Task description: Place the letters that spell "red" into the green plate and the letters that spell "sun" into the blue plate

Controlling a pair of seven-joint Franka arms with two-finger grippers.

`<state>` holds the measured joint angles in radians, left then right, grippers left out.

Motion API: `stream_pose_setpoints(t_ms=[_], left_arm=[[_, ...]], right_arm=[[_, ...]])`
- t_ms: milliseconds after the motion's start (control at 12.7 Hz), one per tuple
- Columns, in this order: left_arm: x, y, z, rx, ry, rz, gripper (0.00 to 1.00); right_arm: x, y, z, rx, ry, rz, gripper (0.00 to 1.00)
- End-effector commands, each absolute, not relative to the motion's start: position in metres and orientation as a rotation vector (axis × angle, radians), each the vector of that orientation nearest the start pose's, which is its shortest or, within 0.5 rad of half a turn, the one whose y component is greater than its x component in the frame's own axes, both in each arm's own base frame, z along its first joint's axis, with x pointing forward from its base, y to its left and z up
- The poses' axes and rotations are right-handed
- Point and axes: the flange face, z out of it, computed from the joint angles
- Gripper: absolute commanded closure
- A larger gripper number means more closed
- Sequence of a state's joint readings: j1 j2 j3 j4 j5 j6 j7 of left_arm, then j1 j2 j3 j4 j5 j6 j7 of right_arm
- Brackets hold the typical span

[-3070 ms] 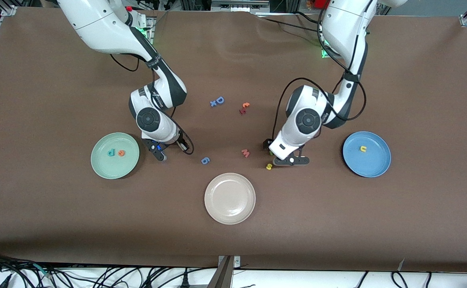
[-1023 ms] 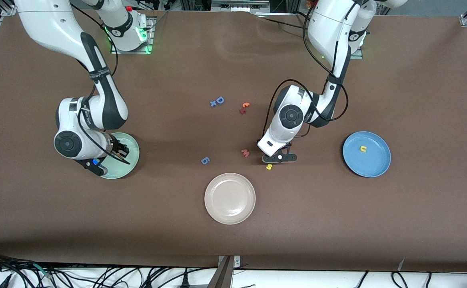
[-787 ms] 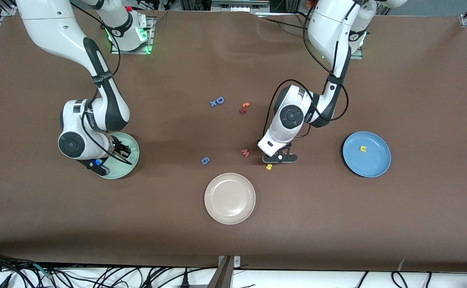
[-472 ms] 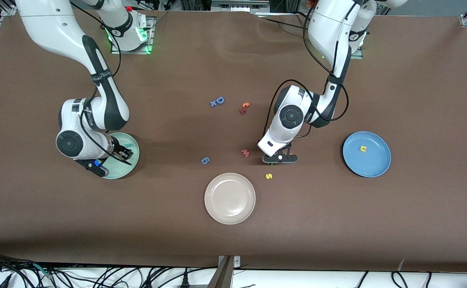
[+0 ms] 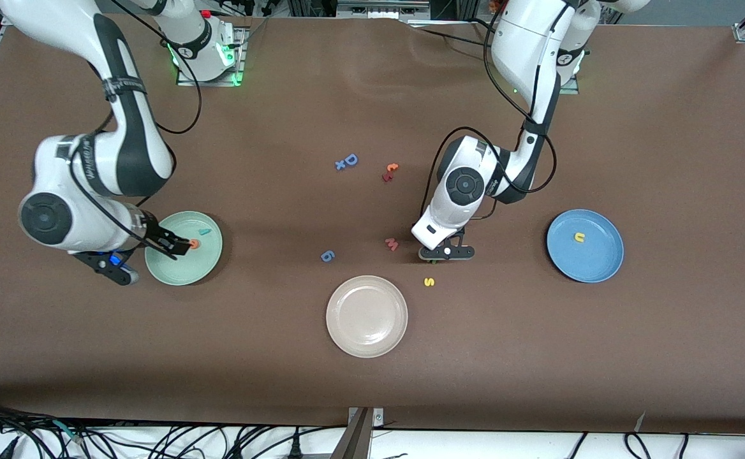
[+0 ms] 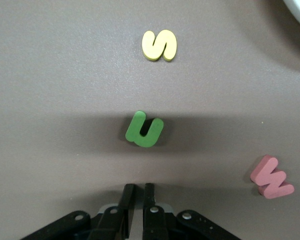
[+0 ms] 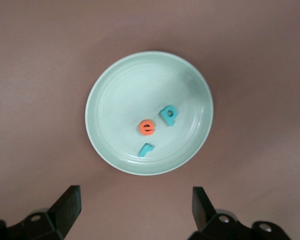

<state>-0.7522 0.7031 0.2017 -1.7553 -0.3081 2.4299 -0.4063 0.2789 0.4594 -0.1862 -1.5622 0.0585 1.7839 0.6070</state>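
red letters: teal r, orange e, teal-blue d all lie in the green plate; e just beside d, r near both
green plate: pale mint, round, shallow, at the right arm's end of the table
sun letters: yellow u in the blue plate; yellow s and green n on the bare table, apart from each other
n: under the left gripper in the front view, hidden there; the left wrist view shows it whole, reading as a "u" from that side
readable: arm-link lettering too small to make out
right gripper: high above the green plate, fingers spread wide, nothing between them
left gripper: low over the table by the n, fingers slightly apart, holding nothing
others: pink w near the n; blue 6; cream-white plate nearer the front camera than the s
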Motion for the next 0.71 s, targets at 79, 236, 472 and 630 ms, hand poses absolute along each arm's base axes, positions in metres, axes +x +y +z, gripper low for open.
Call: stream_pose_setpoints(t_ms=[79,236,472,630], left_arm=[[0.564,-0.355,0.176,-3.192,-0.029,0.020,0.52],[0.572,-0.344,0.177,-3.194,0.019,0.013,0.31],[0.588,-0.344,0.193,-3.217,0.017,-0.043,0.23],[0.591,-0.346,0.193,-3.223,0.013,-0.050,0.22]], right_arm=[[0.657,0.058,0.416,-3.119,0.713,0.272,0.02],[0.655,0.043,0.443,-3.093,0.687,0.214,0.02],[0.655,0.024,0.468,-3.084,0.593,0.141,0.02],[0.655,0.014,0.474,-3.084,0.555,0.126,0.02]])
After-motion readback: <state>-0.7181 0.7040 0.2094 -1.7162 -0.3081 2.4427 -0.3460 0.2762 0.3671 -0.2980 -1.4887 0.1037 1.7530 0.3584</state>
